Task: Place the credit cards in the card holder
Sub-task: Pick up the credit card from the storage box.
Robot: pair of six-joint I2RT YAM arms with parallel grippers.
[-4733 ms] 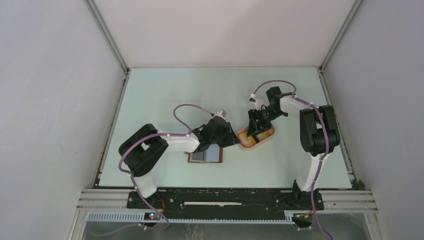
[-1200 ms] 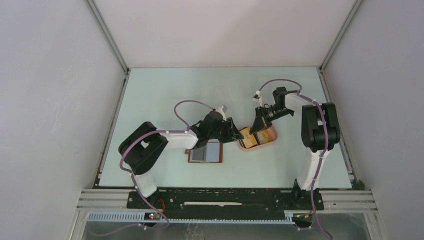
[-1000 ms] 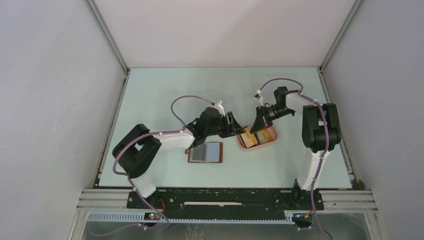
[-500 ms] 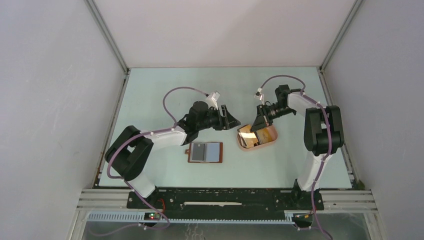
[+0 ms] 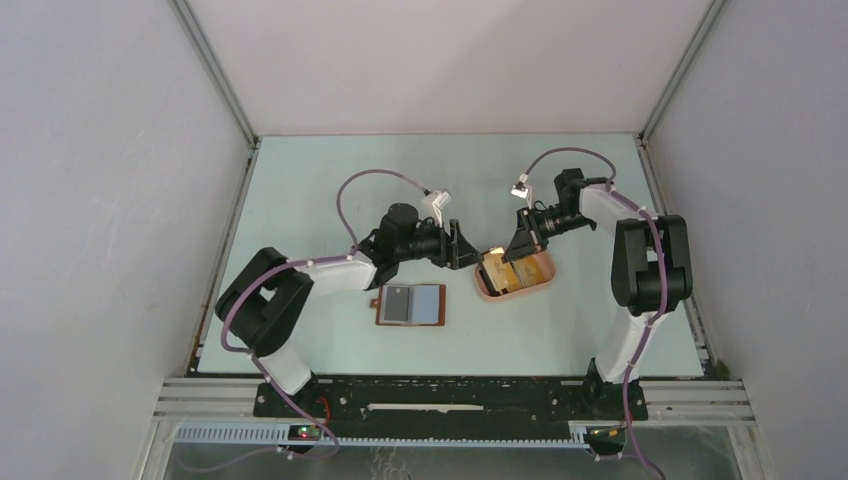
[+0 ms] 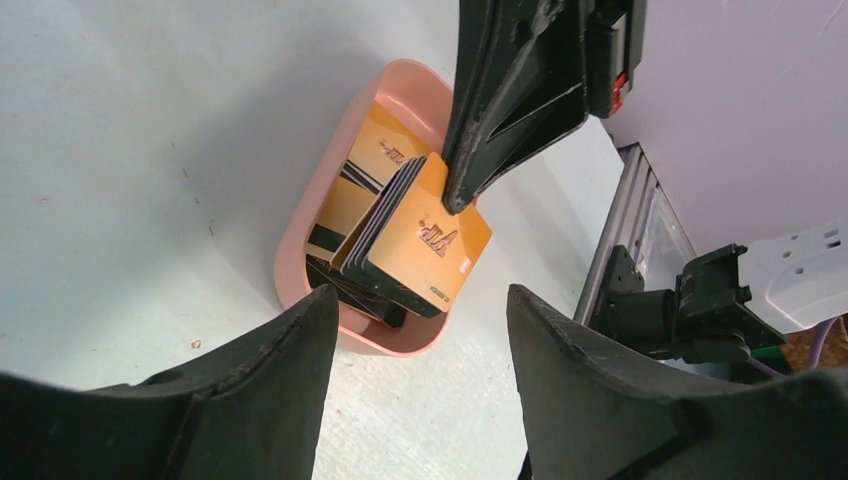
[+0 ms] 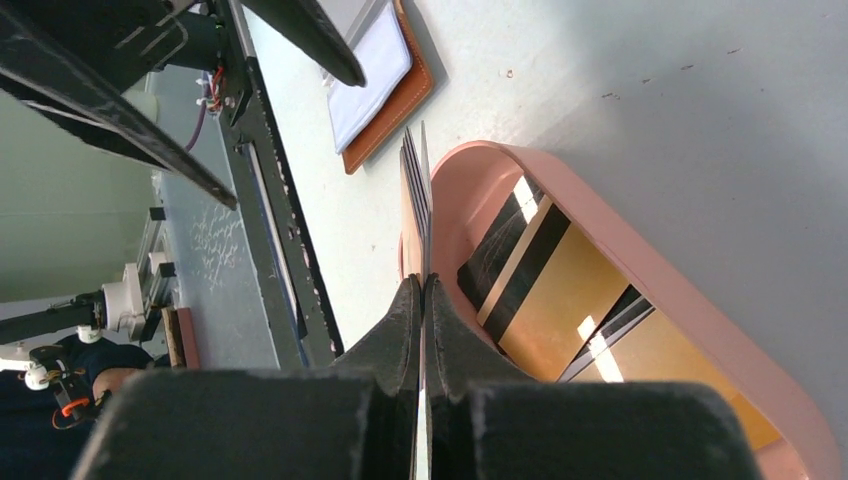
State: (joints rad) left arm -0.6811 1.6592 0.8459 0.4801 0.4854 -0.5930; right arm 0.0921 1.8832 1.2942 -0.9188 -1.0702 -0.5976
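Our right gripper (image 6: 462, 195) pinches credit cards (image 6: 415, 245) at the pink tray (image 6: 300, 232), our left gripper (image 6: 420, 300) gaping beside it.

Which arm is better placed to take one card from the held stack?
Likely left: the open left gripper faces the credit cards, which the right gripper pinches shut over the pink tray.

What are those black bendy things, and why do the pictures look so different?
They are two robot arms bolted to a pale table. One picture looks down from above; the other two come from a small camera on each wrist. On the table lie an open brown wallet and a pink tray with yellow-and-black cards inside. The right hand is pinched shut on a small stack of cards, holding it tilted up in the tray. The left hand is open just in front of that stack, not touching it.
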